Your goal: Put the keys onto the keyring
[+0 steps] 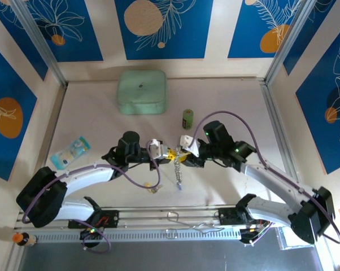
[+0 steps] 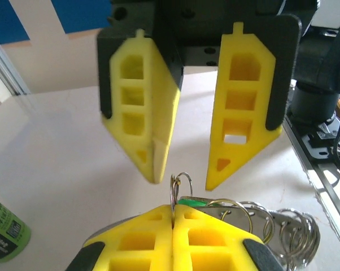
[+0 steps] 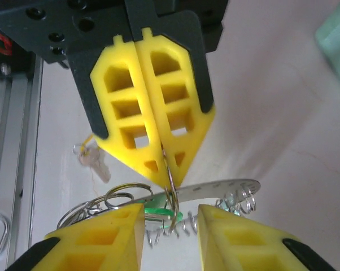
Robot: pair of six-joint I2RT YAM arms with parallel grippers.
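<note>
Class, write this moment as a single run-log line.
left gripper: shut on thin silvery metal keyring | right gripper: open, facing it | green plastic-headed key: beside the pinch | small silvery key with yellow loop: lying apart

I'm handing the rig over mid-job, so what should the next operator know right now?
Left gripper: shut on the keyring wire.
Right gripper: open, its jaws on either side of the green key, gripping nothing.
Done: the green key sits at the ring; I cannot tell whether it is threaded on.
Left: a loose key lies on the table, not yet on the ring.
</note>
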